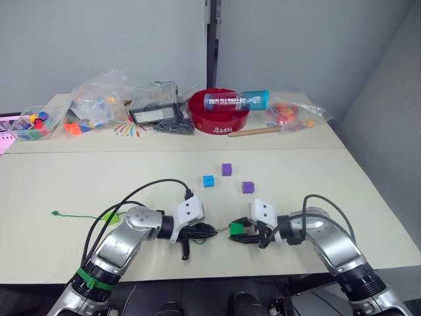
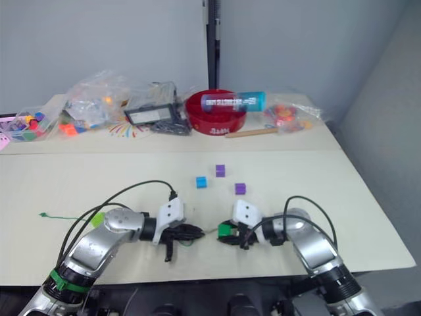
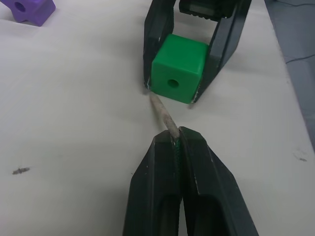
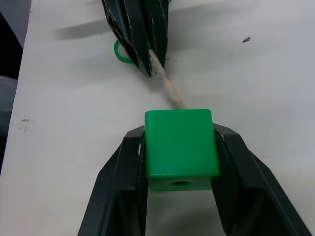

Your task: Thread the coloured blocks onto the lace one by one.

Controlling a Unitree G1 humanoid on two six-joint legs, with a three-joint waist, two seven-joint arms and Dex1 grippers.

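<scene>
We find the left gripper [image 3: 178, 140] pinched tight on the stiff pale needle-like tip [image 3: 163, 114] of the thin green lace, its two black fingers pressed together with the tip jutting out between them. The right gripper [image 4: 179, 142] clamps a small dark green plastic cube [image 4: 180, 146] between its fingers, one finger on each side face (a round hole shows in the face toward each wrist camera). The tip's point touches the cube at the lower edge of the face toward the left gripper, beside the hole rather than in it, as the left wrist view shows.

Both grippers sit low over the pale tabletop [image 1: 59, 181] near its front edge, facing one another and close together. The green lace [image 1: 79, 214] trails from the left gripper across the table toward the robot's left, ending well away in a small knot [image 1: 54, 212]. A lime green block [image 1: 112, 216] lies beside the left arm.

Farther back, a sky blue cube [image 1: 208, 181] and two purple cubes [image 1: 227, 169] [image 1: 248, 187] lie apart from one another. Along the rear we note clear plastic bags of bright pieces [image 1: 99, 102] and a red bowl [image 1: 218, 113].
</scene>
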